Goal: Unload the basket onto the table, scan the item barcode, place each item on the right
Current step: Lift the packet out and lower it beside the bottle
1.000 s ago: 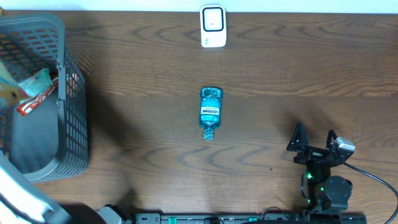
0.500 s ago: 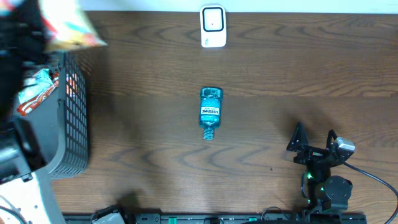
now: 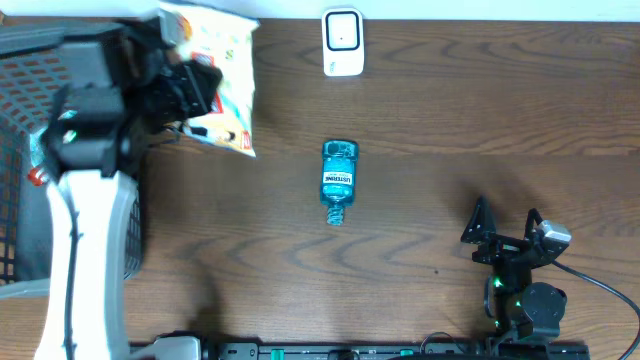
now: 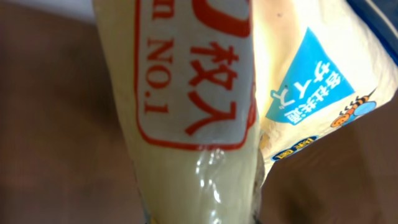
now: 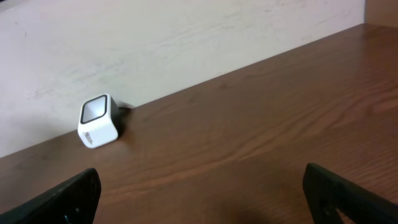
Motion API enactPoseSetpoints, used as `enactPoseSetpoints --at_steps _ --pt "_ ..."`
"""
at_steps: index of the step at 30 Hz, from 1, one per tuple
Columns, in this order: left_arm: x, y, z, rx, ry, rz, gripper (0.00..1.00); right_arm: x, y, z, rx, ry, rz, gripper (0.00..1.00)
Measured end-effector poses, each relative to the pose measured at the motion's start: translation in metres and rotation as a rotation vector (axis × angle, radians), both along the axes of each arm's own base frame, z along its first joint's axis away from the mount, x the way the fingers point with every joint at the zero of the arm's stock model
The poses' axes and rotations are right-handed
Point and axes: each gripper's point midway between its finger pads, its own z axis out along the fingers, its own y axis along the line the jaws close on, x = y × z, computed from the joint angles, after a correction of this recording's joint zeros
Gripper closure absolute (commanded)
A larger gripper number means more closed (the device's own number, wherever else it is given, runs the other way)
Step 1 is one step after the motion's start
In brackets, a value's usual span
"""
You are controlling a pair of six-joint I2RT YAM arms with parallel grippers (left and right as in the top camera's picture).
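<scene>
The item in hand is a pale yellow snack bag (image 3: pixel 228 70) with red and blue print, held above the table's far left. My left gripper (image 3: pixel 192 95) is shut on the bag's left side. In the left wrist view the bag (image 4: pixel 193 93) fills the frame and hides the fingers. The white barcode scanner (image 3: pixel 342 42) stands at the far edge in the middle, to the right of the bag, and also shows in the right wrist view (image 5: pixel 98 120). My right gripper (image 3: pixel 505 222) rests open at the near right, with nothing between its fingers (image 5: pixel 74 199).
A blue mouthwash bottle (image 3: pixel 338 180) lies on its side in the middle of the wooden table. A grey wire basket (image 3: pixel 20 45) with more packets stands at the far left, partly covered by my left arm.
My left arm has lifted the snack bag out of the basket and carried it right, over the table toward the scanner. The right arm and the bottle have not moved.
</scene>
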Motion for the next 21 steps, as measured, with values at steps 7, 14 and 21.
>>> enactPoseSetpoints --at_steps 7,14,21 --pt "0.004 -0.004 -0.098 0.124 0.314 0.007 0.93 0.0 0.0 0.0 0.0 0.0 0.0 0.01" --pt "0.005 0.004 -0.158 0.2 0.486 0.028 0.93 0.0 0.0 0.0 0.0 0.0 0.0 0.01" --pt "-0.002 0.005 -0.189 0.225 0.568 0.024 0.93 0.0 0.0 0.0 0.0 0.0 0.0 0.01"
